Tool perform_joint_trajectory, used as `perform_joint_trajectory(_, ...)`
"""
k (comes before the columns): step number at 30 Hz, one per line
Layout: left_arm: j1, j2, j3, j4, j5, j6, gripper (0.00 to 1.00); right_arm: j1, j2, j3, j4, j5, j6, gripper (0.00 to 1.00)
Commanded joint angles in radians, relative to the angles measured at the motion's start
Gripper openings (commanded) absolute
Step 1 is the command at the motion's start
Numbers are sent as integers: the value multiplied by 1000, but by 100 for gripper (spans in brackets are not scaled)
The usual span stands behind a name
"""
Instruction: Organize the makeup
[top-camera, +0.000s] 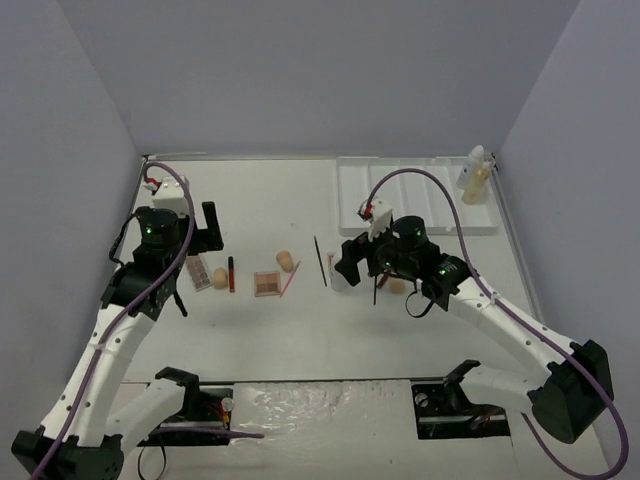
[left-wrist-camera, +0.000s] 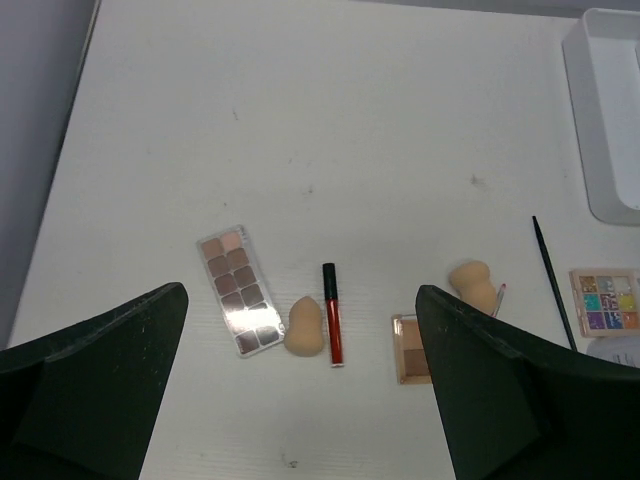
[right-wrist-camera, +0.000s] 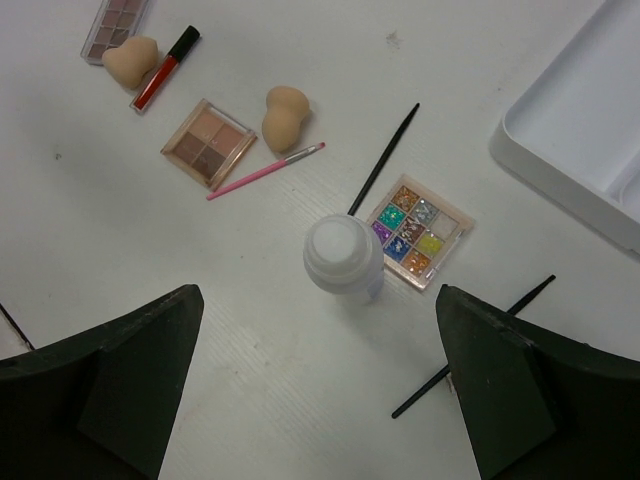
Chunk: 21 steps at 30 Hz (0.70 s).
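White tray (top-camera: 400, 190) holds only two bottles (top-camera: 477, 175), in its far-right compartment. Palettes, sponges, lipstick (left-wrist-camera: 333, 313), pencils and a white bottle (right-wrist-camera: 343, 255) lie loose on the worktop (top-camera: 270, 200), so most sorting remains. Left pincer (left-wrist-camera: 300, 300) gapes wide and empty above the lipstick. Right pincer (right-wrist-camera: 320, 295), equally wide, hangs over the white bottle and holds nothing.

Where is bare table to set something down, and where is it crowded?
Free: the far stretch beyond the long palette and lipstick, left of the tray. Crowded: around the white bottle, colourful palette and black pencil.
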<state>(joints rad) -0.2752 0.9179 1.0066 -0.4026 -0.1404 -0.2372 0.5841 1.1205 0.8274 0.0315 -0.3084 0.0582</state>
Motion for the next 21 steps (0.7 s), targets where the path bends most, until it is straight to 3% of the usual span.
perform_joint_trajectory(1, 17, -110, -6, -71, -117, 37, 97, 51, 59, -12, 180, 124, 2, 100)
perform_joint_trajectory(7, 17, -274, -105, -85, -193, 76, 97, 85, 133, -42, 285, 202, 2, 100)
perform_joint_trajectory(13, 17, -320, -180, -73, -229, 88, 97, 107, 217, -48, 340, 199, 9, 96)
perform_joint_trajectory(21, 17, -294, -233, -18, -220, 106, 97, 119, 298, -75, 406, 225, 25, 77)
